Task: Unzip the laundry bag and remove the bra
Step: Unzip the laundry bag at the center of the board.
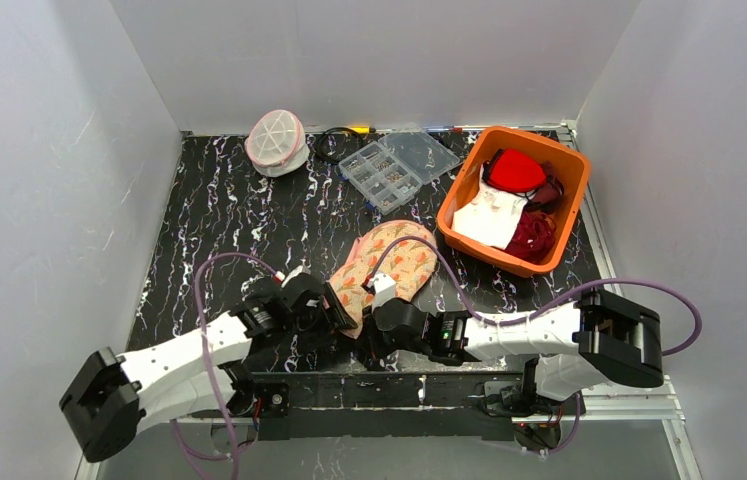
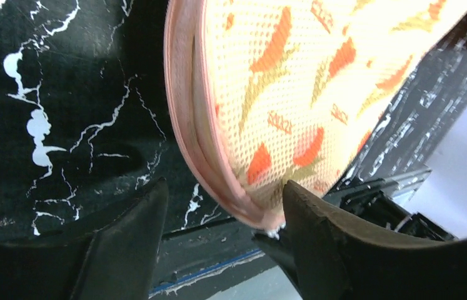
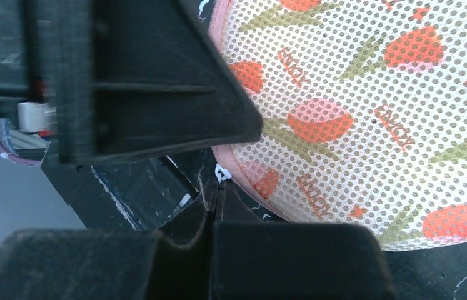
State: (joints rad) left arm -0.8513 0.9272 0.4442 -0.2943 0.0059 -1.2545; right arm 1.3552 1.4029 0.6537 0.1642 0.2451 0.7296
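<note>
The laundry bag [image 1: 276, 141], a round white mesh pod with a pink rim, sits at the back left, far from both arms. A flat floral mesh zip bag [image 1: 394, 258] lies near the front. My left gripper [image 1: 334, 305] is open, its fingers [image 2: 130, 237] standing either side of that bag's pink zip rim [image 2: 187, 137] without closing on it. My right gripper [image 3: 218, 190] is shut on the small white zip pull [image 3: 220, 172] at the floral bag's [image 3: 374, 125] edge. The bra is in the orange bin.
An orange bin [image 1: 461, 185] with red and white laundry stands at the back right. A clear compartment box [image 1: 397, 166] lies open at the back middle, with a black cable [image 1: 329, 145] beside it. White walls enclose the black marbled table [image 1: 219, 230].
</note>
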